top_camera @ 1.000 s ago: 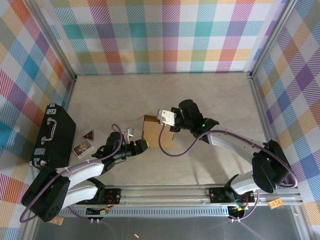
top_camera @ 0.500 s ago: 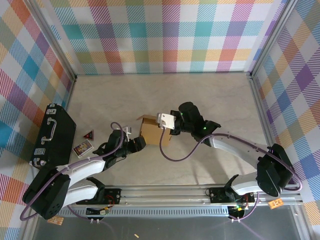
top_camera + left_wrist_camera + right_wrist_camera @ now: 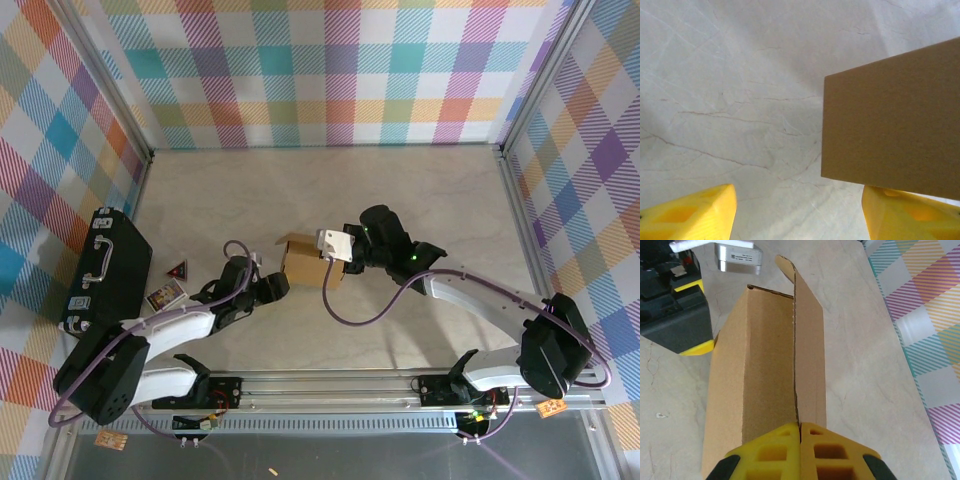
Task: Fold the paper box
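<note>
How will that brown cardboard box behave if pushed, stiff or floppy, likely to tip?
The brown corrugated cardboard box probably flexes at its creases: a loose flap sticks out at its far end. It looks thin-walled, so it is likely light and easily slid. It looks narrow, so it might tip, though the right gripper pinching one panel should steady it.

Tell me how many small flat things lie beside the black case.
2. A dark triangular one lies right of the case; a rectangular one lies just nearer the arms' bases. The left arm may hide more.
</note>
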